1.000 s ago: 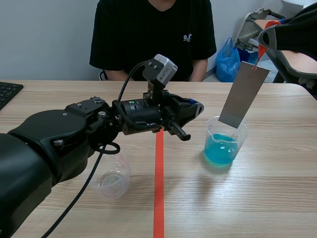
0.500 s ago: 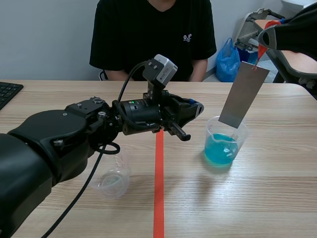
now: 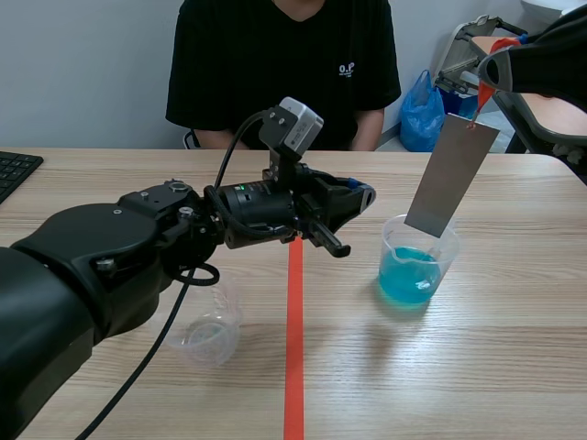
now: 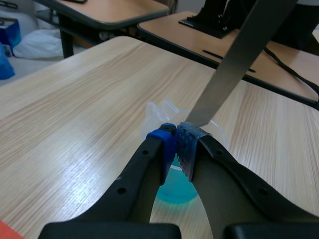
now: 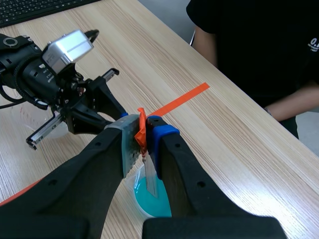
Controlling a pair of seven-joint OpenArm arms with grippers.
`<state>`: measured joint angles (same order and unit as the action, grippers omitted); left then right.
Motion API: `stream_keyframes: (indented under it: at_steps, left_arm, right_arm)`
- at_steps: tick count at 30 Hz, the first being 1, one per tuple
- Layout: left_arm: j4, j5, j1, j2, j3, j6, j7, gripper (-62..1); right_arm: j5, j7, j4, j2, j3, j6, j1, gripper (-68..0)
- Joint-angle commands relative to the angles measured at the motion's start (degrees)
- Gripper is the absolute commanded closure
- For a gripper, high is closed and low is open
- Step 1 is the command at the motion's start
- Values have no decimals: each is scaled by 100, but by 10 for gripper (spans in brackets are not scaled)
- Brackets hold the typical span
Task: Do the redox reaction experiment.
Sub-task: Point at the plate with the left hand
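A grey metal strip (image 3: 451,174) hangs by an orange-red tab (image 5: 141,130) from my right gripper (image 3: 489,81), which is shut on that tab high at the right. The strip's lower end sits at the rim of a clear beaker of blue liquid (image 3: 417,268); I cannot tell if it touches the liquid. My left gripper (image 3: 365,195) is shut on nothing and hovers just left of the beaker, pointing at it. In the left wrist view the shut gripper (image 4: 175,137) is right in front of the strip (image 4: 239,59), above the beaker (image 4: 159,107).
An empty clear beaker (image 3: 209,330) stands under my left arm at the near left. An orange tape line (image 3: 293,348) runs down the table's middle. A keyboard (image 3: 14,170) lies at the far left. A person in a black shirt (image 3: 284,64) sits across the table.
My left gripper has barely moved, still shut. The right gripper, the strip and the beaker have stayed where they were.
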<state>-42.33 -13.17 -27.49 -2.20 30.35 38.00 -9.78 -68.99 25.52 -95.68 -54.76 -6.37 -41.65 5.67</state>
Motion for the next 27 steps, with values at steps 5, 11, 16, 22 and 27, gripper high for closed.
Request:
stream_keyframes:
  at_steps: [5, 11, 16, 22, 27]
  left_arm:
    - [-66, -79, -127, -452, -273, -131, -138, -36]
    - [-350, -177, -66, -1370, -575, -127, -138, -36]
    - [-946, -667, 337, -2461, -828, -125, -334, -36]
    - [-1399, -671, 1266, -3445, -1423, -127, -599, -36]
    - [-1438, -669, 2271, -3858, -2149, -127, -905, -36]
  right_arm:
    - [-68, -79, -57, -96, 122, -24, 70, -15]
    - [-68, -79, -57, -98, 122, -26, 70, -15]
    - [-68, -79, -57, -127, 122, -44, 70, -15]
    - [-70, -79, -57, -127, 122, -44, 70, -15]
    - [-68, -70, -57, -127, 122, -44, 70, -15]
